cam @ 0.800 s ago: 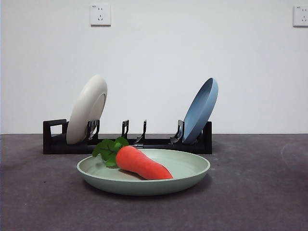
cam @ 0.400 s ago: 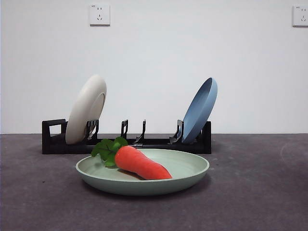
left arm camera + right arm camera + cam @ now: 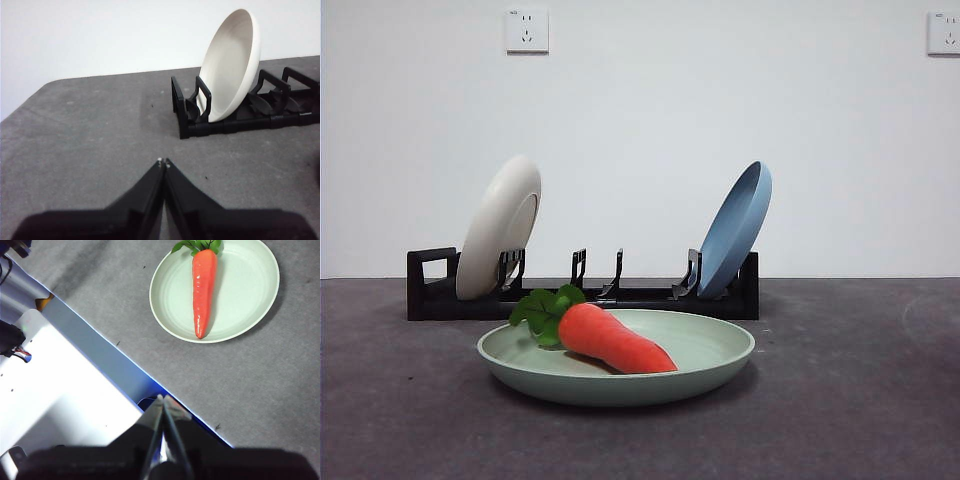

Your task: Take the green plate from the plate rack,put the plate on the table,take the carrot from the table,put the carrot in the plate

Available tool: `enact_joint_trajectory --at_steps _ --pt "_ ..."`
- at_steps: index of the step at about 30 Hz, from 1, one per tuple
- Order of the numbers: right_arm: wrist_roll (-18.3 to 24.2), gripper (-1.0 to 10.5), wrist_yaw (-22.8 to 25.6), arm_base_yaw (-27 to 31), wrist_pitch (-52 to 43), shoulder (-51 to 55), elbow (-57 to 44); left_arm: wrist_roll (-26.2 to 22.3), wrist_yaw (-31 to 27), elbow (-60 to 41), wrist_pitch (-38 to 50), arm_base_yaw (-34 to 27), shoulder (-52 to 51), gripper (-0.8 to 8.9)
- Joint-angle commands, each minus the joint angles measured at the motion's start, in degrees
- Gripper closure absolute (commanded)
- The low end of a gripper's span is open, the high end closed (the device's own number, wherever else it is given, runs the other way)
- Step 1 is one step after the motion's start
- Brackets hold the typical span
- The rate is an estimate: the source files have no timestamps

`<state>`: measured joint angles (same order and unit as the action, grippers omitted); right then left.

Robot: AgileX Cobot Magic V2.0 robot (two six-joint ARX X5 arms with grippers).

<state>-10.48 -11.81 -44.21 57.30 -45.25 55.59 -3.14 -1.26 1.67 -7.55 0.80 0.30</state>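
Observation:
The green plate [image 3: 616, 362] lies flat on the table [image 3: 860, 400] in front of the plate rack [image 3: 582, 292]. The carrot [image 3: 610, 337] lies in the plate, leaves toward the rack; both also show in the right wrist view, plate [image 3: 240, 300] and carrot [image 3: 203, 287]. My right gripper [image 3: 163, 400] is shut and empty, high above the table's edge, well back from the plate. My left gripper [image 3: 163, 162] is shut and empty over bare table, short of the rack's handle end [image 3: 192, 107]. Neither gripper shows in the front view.
A cream plate [image 3: 500, 227] stands in the rack's left slot, and it shows in the left wrist view [image 3: 231, 65]. A blue plate [image 3: 736, 228] stands at the right end. The robot's white base [image 3: 55, 390] lies beside the table edge.
The front view has shifted very slightly between the oldest frame and now. The plate, carrot and rack have not moved.

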Motion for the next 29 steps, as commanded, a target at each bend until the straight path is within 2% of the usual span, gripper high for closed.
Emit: enact_joint_trajectory --at_steps 1,8,29 --pt "0.4 9.4 0.2 -0.1 -0.2 0.1 -0.3 1.5 0.2 -1.5 0.2 -0.2 -0.2 8.16" --pt "0.4 9.4 0.2 -0.1 -0.2 0.0 -0.3 1.7 0.3 -1.5 -3.2 -0.2 -0.2 8.16" --pt "0.4 9.4 0.2 -0.1 -0.2 0.0 -0.3 1.6 0.1 -1.5 -2.9 -0.2 -0.2 8.16"
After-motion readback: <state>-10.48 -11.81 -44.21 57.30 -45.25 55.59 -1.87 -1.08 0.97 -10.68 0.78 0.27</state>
